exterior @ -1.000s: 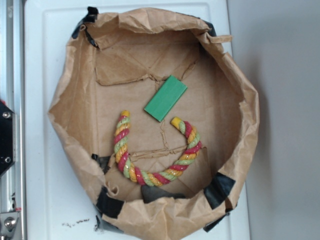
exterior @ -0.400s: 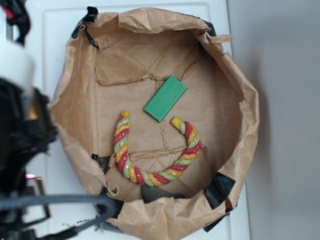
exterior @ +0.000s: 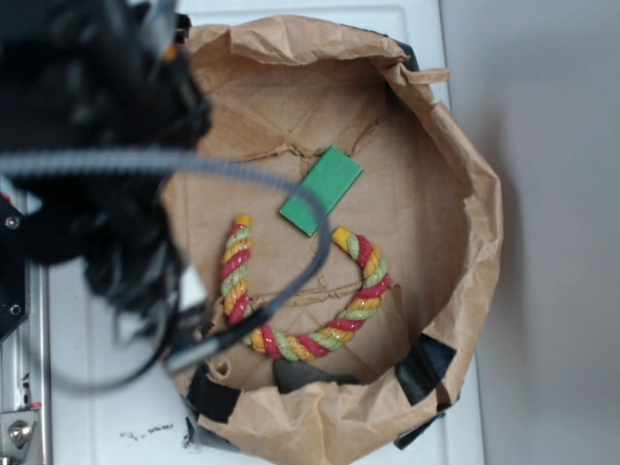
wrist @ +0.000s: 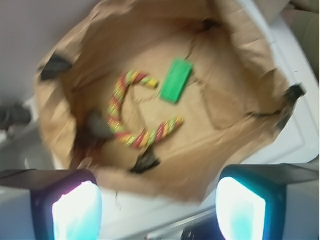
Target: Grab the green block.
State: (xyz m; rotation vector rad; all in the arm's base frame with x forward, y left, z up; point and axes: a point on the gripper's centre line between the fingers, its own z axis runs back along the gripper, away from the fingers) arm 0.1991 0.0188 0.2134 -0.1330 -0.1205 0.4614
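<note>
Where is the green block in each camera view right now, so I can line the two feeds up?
Exterior: the green block lies flat on the paper liner, just above centre, tilted, partly crossed by a cable.
Wrist: the green block sits upper centre, right of the rope's open end, far beyond the gripper.
Shared landmark: the twisted rope toy, whose open ends face the block in both views.

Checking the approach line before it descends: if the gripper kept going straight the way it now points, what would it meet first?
Judging by the wrist view, the open gripper points into the paper bag. Its line seems to reach the rope toy or bare paper near it before the green block; depth is unclear.
</note>
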